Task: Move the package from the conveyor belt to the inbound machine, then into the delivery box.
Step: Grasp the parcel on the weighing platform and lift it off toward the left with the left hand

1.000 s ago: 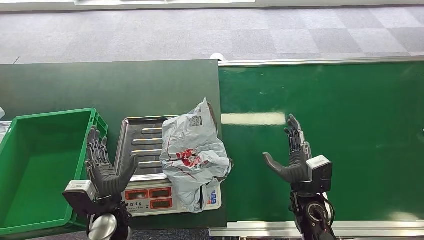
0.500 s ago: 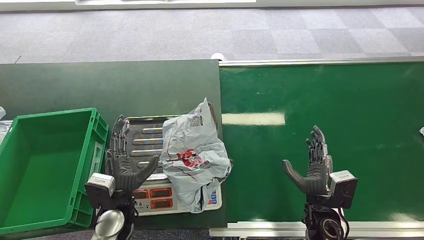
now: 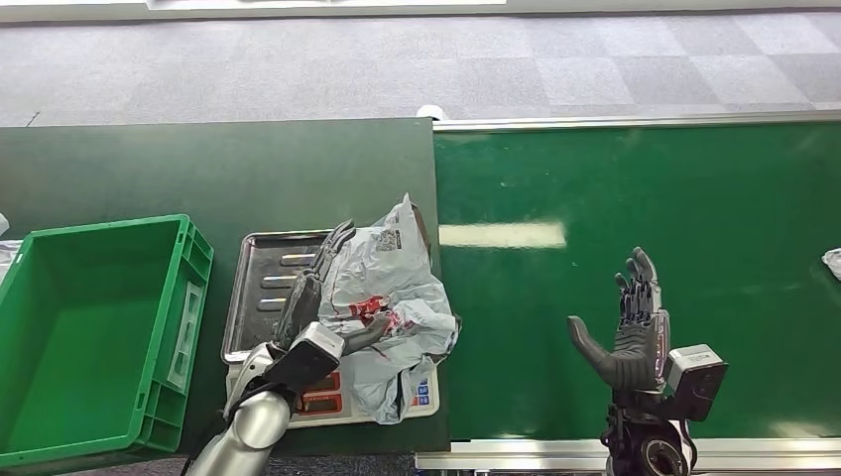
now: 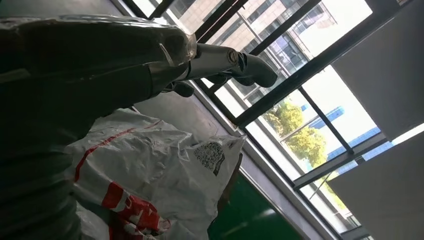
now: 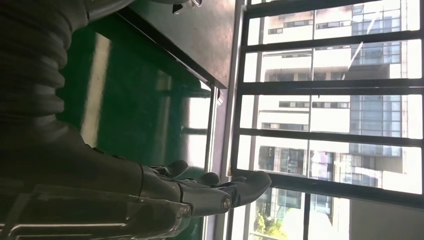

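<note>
The grey package (image 3: 387, 307), a crumpled plastic mailer with red print and a code label, lay on the metal tray of the inbound machine (image 3: 260, 297), and its right edge hung a little over the conveyor belt (image 3: 645, 198). The left robot hand (image 3: 312, 297) was at the left side of the package, with the fingers stretched out along it and the thumb under the red print; whether it already held the package, I could not tell. The right robot hand (image 3: 630, 332) stood above the belt with its fingers apart, holding nothing. The green delivery box (image 3: 193, 268) stood on the dark bench (image 3: 198, 169) just left of the machine.
</note>
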Controlling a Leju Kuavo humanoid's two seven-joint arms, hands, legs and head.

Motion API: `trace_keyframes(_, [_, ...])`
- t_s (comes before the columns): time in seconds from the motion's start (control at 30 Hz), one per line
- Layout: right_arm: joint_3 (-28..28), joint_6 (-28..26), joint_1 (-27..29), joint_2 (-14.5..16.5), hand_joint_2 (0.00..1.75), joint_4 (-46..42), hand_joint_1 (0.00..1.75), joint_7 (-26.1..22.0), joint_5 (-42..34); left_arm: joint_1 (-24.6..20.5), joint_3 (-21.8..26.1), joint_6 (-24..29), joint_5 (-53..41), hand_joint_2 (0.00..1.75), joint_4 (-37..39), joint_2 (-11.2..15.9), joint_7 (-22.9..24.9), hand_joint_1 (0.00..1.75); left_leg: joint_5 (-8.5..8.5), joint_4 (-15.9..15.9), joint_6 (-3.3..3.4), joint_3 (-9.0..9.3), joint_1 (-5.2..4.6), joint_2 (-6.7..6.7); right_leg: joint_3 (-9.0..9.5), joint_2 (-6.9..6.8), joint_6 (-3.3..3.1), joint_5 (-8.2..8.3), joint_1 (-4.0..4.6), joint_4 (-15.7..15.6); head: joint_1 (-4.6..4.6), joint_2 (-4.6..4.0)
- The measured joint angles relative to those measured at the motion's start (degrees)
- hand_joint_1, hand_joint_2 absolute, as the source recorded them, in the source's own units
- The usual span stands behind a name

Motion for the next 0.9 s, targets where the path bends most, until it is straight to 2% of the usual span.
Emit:
trace_keyframes(0.13, [-0.47, 0.17, 0.20, 0.29, 1.75, -0.26, 0.00, 0.00, 0.23, -0.45, -0.74, -0.80, -1.92, 1.75, 1.31, 0.24, 0.99, 0.00, 0.00, 0.00, 0.00, -0.01, 0.00, -0.01, 0.00, 0.00, 0.00, 0.00, 0.00, 0.00, 0.00, 0.00])
trace_keyframes(0.43, [-2.02, 0.73, 1.19, 0.92, 1.75, -1.66, 0.00, 0.02, 0.89, -2.97, -5.24, -6.21, -15.15, 1.75, 8.65, 0.86, 4.84, 0.00, 0.00, 0.00, 0.00, 0.01, -0.01, -0.05, 0.04, -0.01, 0.00, 0.00, -0.02, 0.00, 0.01, 0.00])
trace_keyframes(0.7, [-3.45, 1.47, 2.02, 1.29, 1.75, -2.45, 0.00, 0.21, 1.20, -5.77, -8.45, -8.44, -16.89, 1.75, 13.60, 0.98, 4.12, 0.03, 0.00, 0.00, 0.00, 0.03, -0.01, -0.10, 0.09, -0.03, 0.00, 0.00, -0.01, 0.00, 0.00, 0.00])
trace_keyframes(0.73, [-3.56, 1.50, 2.12, 1.32, 1.75, -2.50, 0.00, 0.25, 1.22, -6.02, -8.69, -8.55, -16.91, 1.75, 13.97, 0.99, 4.06, 0.06, 0.00, 0.00, 0.00, 0.04, -0.01, -0.10, 0.10, -0.03, 0.00, 0.00, -0.01, 0.00, 0.01, 0.00])
trace_keyframes(0.87, [-3.85, 1.57, 2.52, 1.56, 1.75, -2.79, 0.00, 0.45, 1.49, -6.52, -9.20, -8.29, -16.83, 1.75, 14.97, 1.06, 3.58, 0.77, 0.00, 0.00, 0.01, 0.09, -0.01, -0.11, 0.17, -0.04, 0.01, -0.01, -0.02, 0.00, 0.01, 0.00])
trace_keyframes(0.9, [-3.91, 1.59, 2.63, 1.64, 1.75, -2.91, 0.00, 0.51, 1.58, -6.52, -9.22, -8.03, -16.79, 1.75, 15.08, 1.08, 3.40, 0.77, 0.00, 0.00, 0.01, 0.10, -0.01, -0.11, 0.18, -0.04, 0.01, 0.00, -0.02, 0.00, 0.01, 0.00])
